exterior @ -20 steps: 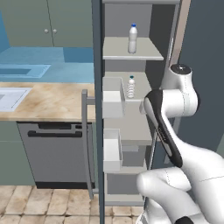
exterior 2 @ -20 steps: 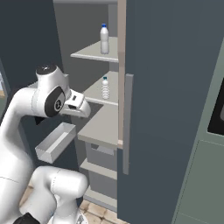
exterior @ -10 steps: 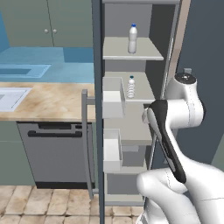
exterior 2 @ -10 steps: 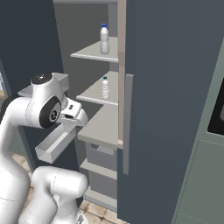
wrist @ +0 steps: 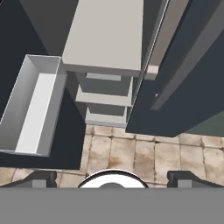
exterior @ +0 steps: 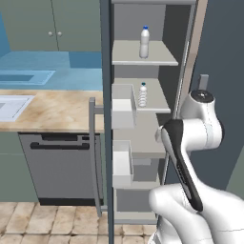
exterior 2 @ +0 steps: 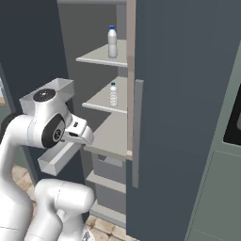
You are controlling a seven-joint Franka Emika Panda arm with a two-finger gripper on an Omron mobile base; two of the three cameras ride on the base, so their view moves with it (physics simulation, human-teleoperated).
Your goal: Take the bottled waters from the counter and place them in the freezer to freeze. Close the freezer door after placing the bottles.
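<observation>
Inside the freezer (exterior: 167,62), both bottled waters already stand upright on the pale shelves: one bottle (exterior: 145,42) on the upper shelf at about 12 o'clock in the left base view, the second bottle (exterior: 142,95) one shelf lower, directly below it. Both are well apart from the arm. The beige surface (exterior: 52,110) at 9 o'clock carries no bottle in the part that I can see.

The end effector (wrist: 113,176) looks down at the tiled floor (wrist: 144,153), with a white door bin (wrist: 33,105) at 9 o'clock in the hand view. Its two finger tips stand far apart and nothing is between them, so it is released and empty.

I judge that placing is done and only the closing remains. The freezer door (exterior: 106,119) stands wide open, edge-on to the left base camera, with its long grey bar handle (exterior: 93,157) on the outer side. The door is stiff and probably heavy, and it turns on a hinge. A push on the panel far from the hinge, near the handle side, should move it most easily; the smooth face may let the fingers slide.
</observation>
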